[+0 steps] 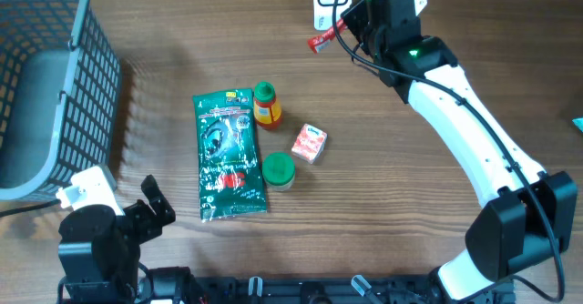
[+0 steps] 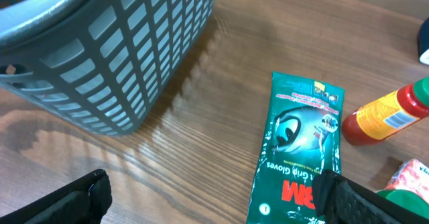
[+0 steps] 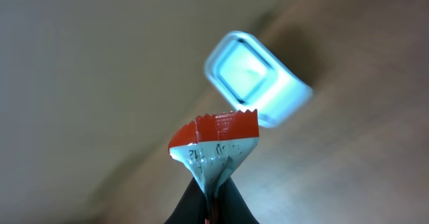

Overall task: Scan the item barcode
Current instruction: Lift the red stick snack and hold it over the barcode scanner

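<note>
Beside the scanner (image 3: 258, 76), right claw (image 3: 209, 200) tight on red packet (image 3: 214, 140)

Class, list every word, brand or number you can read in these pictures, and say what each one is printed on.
"3M" in red, on the green glove packet.
"Grip Gloves" in white, on the same packet.
Red wrapper: dark printed digits, too blurred to read.
Orange bottle label: too small to read.
Small carton: print too small to read.
</note>
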